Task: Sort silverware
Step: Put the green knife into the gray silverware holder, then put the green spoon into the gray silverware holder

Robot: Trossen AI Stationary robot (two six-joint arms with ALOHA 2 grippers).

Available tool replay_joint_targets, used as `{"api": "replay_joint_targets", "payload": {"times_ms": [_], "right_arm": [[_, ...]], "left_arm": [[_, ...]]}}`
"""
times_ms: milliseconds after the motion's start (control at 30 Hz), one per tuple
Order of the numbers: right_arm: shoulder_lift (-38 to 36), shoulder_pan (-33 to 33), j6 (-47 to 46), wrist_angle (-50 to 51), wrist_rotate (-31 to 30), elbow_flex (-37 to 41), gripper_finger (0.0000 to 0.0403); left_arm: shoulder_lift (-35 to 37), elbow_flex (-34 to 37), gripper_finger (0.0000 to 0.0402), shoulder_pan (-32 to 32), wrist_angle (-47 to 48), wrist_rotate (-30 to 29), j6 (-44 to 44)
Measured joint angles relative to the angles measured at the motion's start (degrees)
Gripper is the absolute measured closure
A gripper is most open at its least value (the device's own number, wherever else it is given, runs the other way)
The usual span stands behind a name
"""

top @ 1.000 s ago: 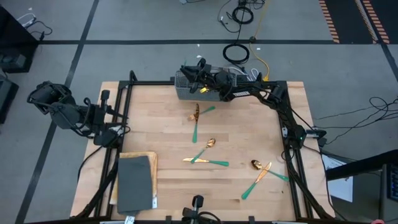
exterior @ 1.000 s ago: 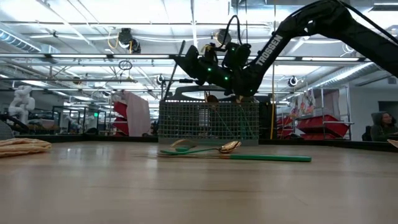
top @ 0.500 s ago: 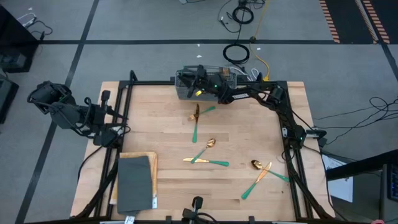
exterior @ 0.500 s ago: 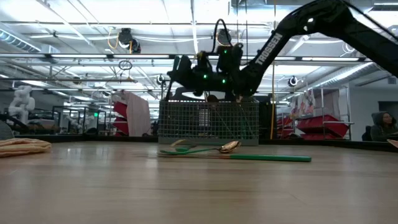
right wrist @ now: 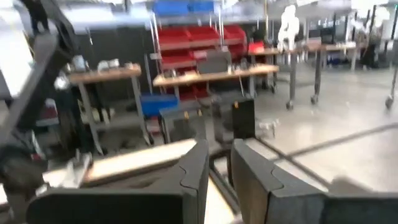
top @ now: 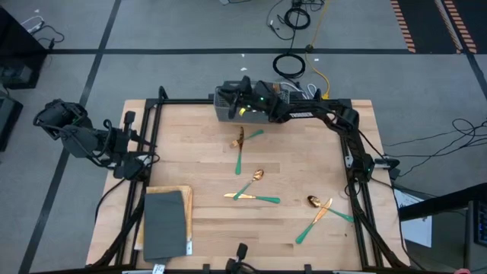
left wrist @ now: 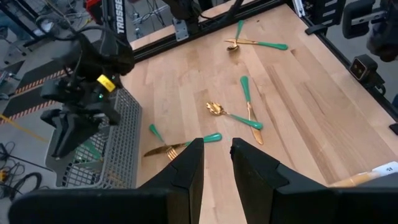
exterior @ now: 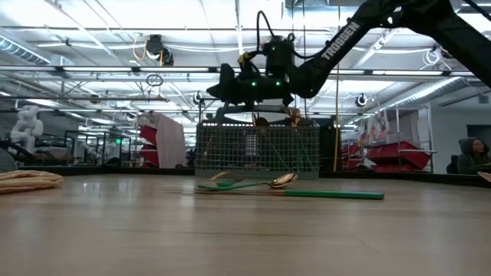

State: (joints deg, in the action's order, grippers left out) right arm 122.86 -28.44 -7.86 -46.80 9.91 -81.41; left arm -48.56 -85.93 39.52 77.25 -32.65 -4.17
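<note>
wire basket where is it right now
In the high view the wire basket sits at the table's far edge, near the middle, under the right gripper, with a fork lying just in front.

I read "TROSSEN" in white capitals along my right arm (exterior: 341,40) in the low view, running up the dark link above the wire basket (exterior: 257,150). The left wrist view shows white letters on that arm, only partly legible. I find no other readable text.
</note>
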Motion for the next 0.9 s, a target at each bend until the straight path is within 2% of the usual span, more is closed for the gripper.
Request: {"api": "replay_joint_targets", "payload": {"times_ms": [200, 400, 567, 767, 900], "right_arm": [[-3.62, 0.26, 2.99, 5.12, -0.78, 0.04, 0.0341], [-11.16, 0.46, 6.7, 13.62, -1.14, 0.02, 0.0309], [-20.4, 2.44, 12.45, 33.58, -1.43, -0.07, 0.028], [-30.0, 9.34, 18.0, 61.11, -3.08, -0.07, 0.0273], [-31.89, 16.76, 16.23, 80.59, -9.4, -0.09, 0.0273]], "left_arm": [[0.0, 0.0, 0.0311, 0.0, -0.02, 0.03, -0.01], [0.0, 0.0, 0.0311, -0.01, -0.04, 0.01, -0.06], [0.0, 0.0, 0.0311, 0.01, -0.29, -0.01, -0.81], [0.02, 1.23, 0.0311, 0.01, -0.69, -0.01, -2.46], [-0.07, 3.56, 0.0311, 0.01, -0.75, 0.44, -3.46]]}}
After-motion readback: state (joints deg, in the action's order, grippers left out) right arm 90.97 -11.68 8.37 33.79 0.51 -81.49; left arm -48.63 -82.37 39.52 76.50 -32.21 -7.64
